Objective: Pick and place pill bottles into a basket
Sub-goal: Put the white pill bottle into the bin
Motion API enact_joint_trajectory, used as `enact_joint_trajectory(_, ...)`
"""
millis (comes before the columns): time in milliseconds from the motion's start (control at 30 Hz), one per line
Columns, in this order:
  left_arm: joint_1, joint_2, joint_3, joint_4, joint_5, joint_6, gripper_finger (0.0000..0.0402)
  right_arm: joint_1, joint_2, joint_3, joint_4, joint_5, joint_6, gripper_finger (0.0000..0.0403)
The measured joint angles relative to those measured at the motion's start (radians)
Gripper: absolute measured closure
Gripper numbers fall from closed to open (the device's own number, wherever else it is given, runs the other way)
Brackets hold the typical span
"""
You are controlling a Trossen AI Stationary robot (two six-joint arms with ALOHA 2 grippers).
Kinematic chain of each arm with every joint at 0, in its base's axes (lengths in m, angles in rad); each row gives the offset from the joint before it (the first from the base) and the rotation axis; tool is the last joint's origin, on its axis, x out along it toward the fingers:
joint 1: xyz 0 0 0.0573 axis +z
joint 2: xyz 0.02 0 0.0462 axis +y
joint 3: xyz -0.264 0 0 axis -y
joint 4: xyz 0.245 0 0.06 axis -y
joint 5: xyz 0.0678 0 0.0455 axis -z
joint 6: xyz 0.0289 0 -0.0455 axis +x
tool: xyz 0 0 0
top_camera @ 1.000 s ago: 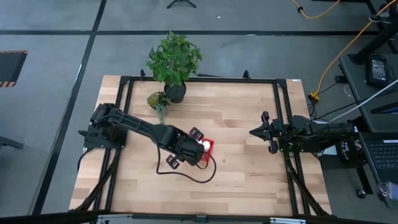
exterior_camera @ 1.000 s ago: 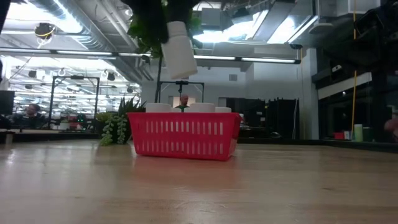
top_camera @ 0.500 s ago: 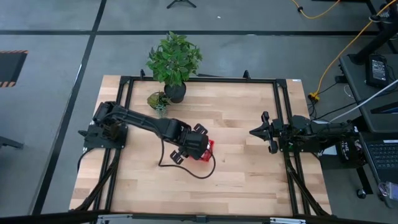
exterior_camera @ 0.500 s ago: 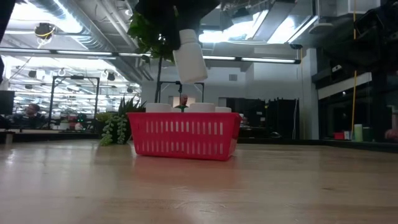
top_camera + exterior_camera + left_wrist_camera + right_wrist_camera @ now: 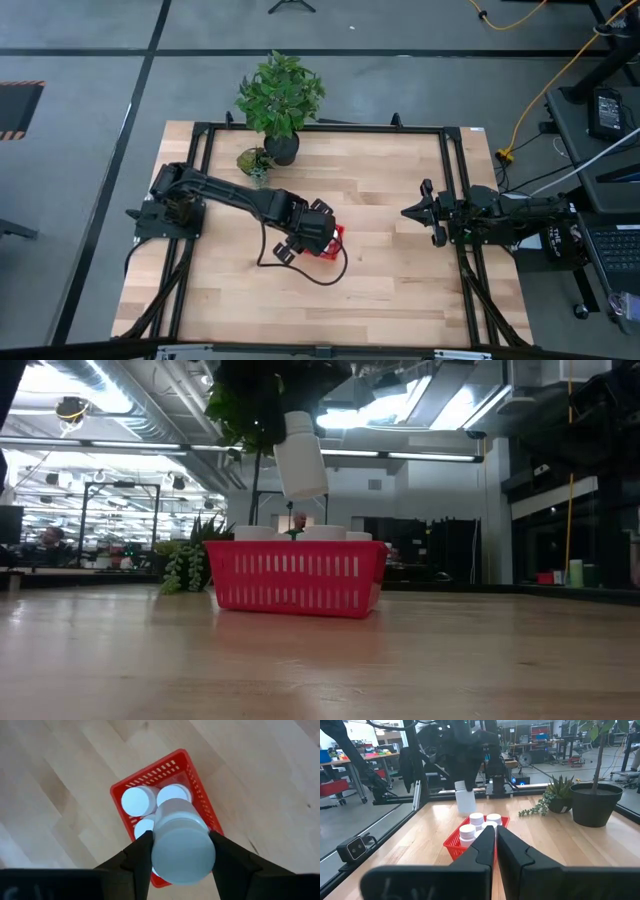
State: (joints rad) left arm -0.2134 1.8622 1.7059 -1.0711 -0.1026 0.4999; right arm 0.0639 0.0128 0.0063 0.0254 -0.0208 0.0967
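A: Where is the left gripper point(image 5: 318, 228)?

B: Near the table's point(image 5: 400, 290) middle, directly over the basket point(image 5: 337, 239), which it mostly hides in the high view. Only a red strip shows at the gripper's 3 o'clock side.

A: Its jaws?

B: Clamped on a bottle point(image 5: 182, 843). The left wrist view shows one dark finger on each side of the white body, with the bottle's flat end facing the camera.

A: Is that bottle in the basket?

B: No. In the low view it hangs in the air point(image 5: 300, 456), slightly tilted, clear above the red rim point(image 5: 296, 577).

A: What is already inside?

B: Other bottles point(image 5: 138, 801), standing upright with white caps up. The left wrist view shows two whole caps and part of a third behind the held one. In the low view several caps point(image 5: 325, 533) poke just above the rim. I cannot give a full count, since the held bottle covers part of the interior.

A: And the right gripper point(image 5: 408, 212)?

B: It waits at the table's 3 o'clock edge, well apart from the basket and pointing toward it. Its fingers point(image 5: 480, 847) lie nearly together, with only a thin slit between them and nothing held.

A: Anything else on the table?

B: A potted plant point(image 5: 281, 97) at 12 o'clock, with a smaller succulent point(image 5: 254, 161) just beside it. The left arm's black cable point(image 5: 300, 270) loops above the wood at the basket's 6 o'clock side.
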Motion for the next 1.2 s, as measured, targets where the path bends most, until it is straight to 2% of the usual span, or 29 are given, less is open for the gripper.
enact_joint_trajectory(400, -0.002, -0.003, -0.11, 0.082, 0.01, 0.019, 0.0244, 0.0, 0.0, 0.0, 0.0, 0.0, 0.0, 0.0381)
enact_joint_trajectory(933, -0.001, -0.002, -0.113, 0.065, 0.015, 0.012, 0.0244, 0.0, 0.0, 0.0, 0.0, 0.0, 0.0, 0.0381)
enact_joint_trajectory(1200, 0.0, -0.024, -0.113, 0.001, -0.025, -0.003, 0.0244, 0.0, 0.0, 0.0, 0.0, 0.0, 0.0, 0.0381)
